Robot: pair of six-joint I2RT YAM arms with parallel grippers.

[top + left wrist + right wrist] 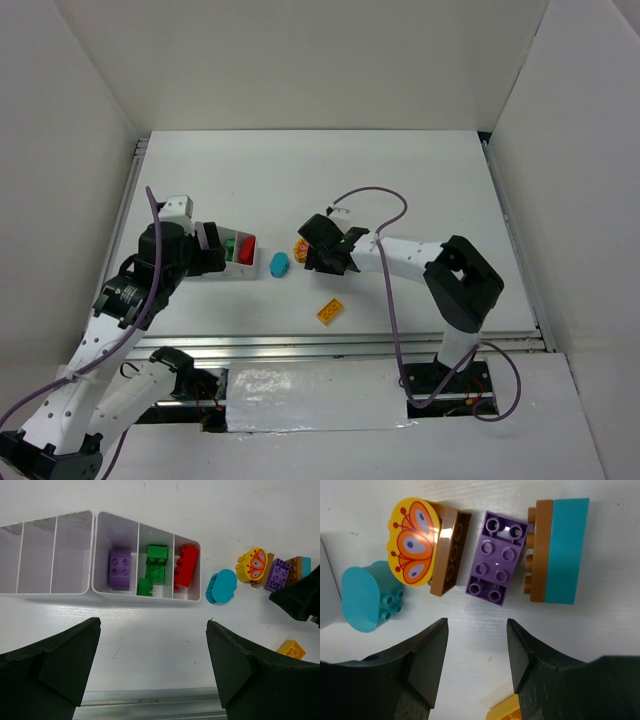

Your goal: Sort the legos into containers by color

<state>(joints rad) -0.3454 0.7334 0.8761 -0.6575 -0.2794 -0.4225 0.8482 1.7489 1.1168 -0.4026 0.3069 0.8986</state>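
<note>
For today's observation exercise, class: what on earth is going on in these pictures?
Two robot arms are sorting toy bricks by colour. The white tray holds a purple brick, green bricks and a red brick, each colour in its own compartment. The left gripper hangs open and empty near it. The right gripper, open, is aimed at a loose purple brick; a butterfly piece, teal oval, brown-and-teal brick and yellow brick also lie unsorted.
</note>
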